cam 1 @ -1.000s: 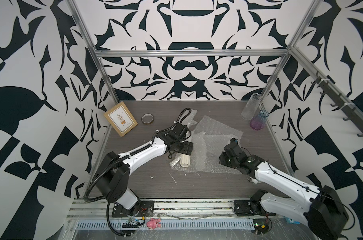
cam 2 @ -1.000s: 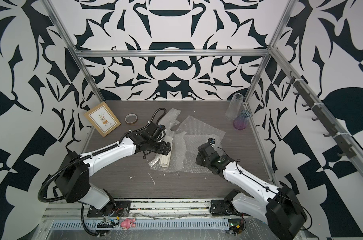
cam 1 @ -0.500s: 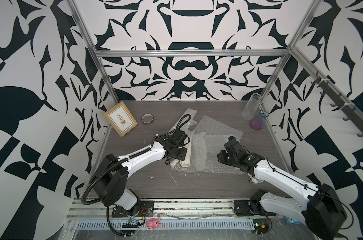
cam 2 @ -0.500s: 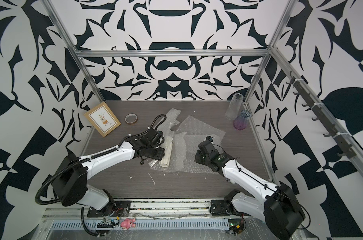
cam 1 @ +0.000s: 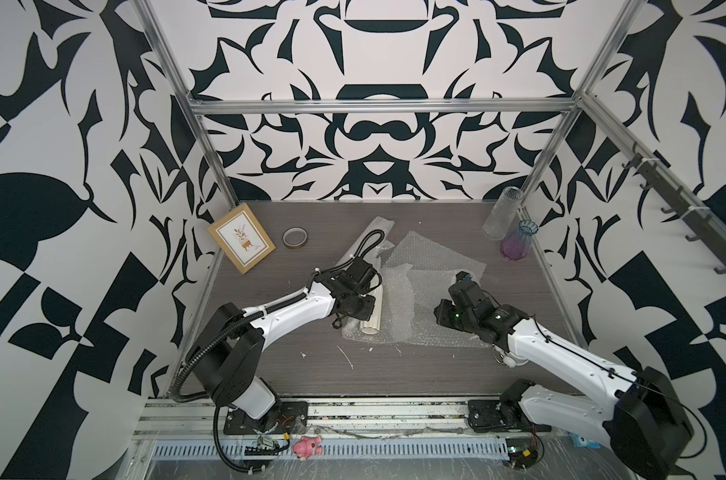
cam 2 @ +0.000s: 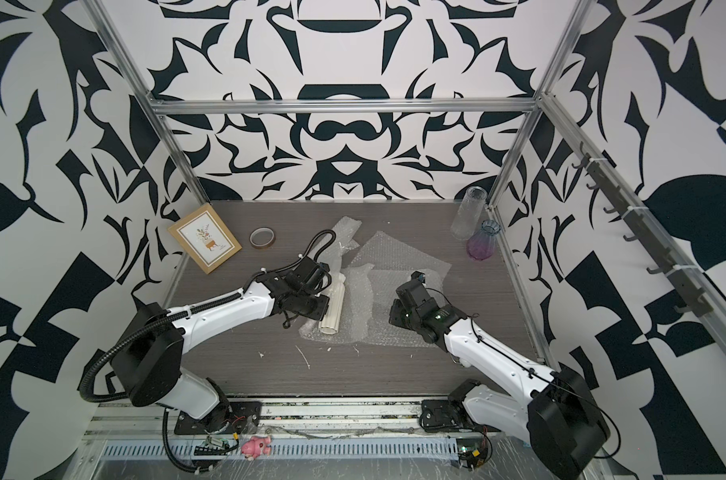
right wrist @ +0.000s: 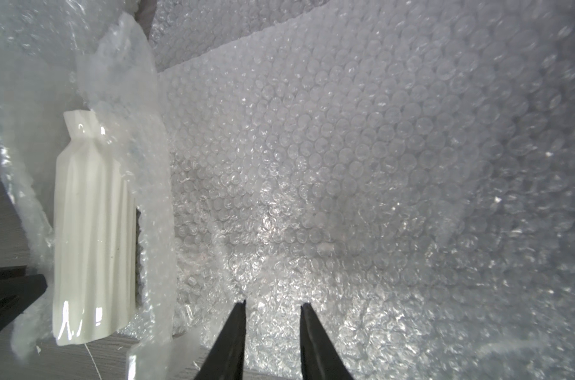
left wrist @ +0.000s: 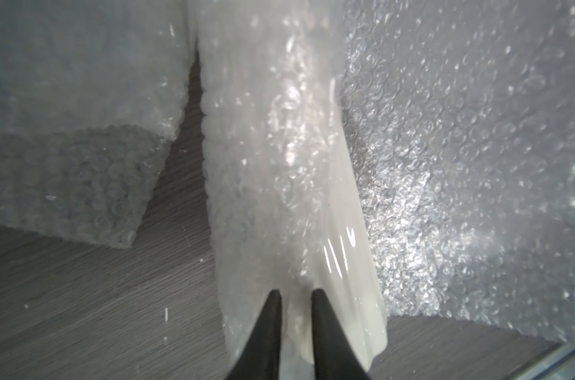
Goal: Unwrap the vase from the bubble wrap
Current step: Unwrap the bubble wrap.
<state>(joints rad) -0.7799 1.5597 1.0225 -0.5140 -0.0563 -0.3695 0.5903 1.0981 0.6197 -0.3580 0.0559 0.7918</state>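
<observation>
The right gripper (right wrist: 273, 304) has its fingers a little apart, with the tips down on the flat bubble wrap (cam 1: 436, 266). The left gripper (left wrist: 294, 294) pinches a fold of wrap on the white vase (cam 2: 334, 309), which lies on its side, half covered, in the middle of the table (cam 1: 394, 374). Far back stand a tall clear glass (cam 1: 500, 216) and a purple glass (cam 1: 517, 245).

A framed plant picture (cam 1: 241, 237) sits at the far left of the dark wood table (cam 1: 270, 365), with a tape roll (cam 1: 295, 238) just beside it. At the far right, a clear glass vase (cam 1: 497, 218) stands next to a purple glass vase (cam 1: 517, 246). A pink toy pig (cam 1: 307, 446) lies on the near rail.
</observation>
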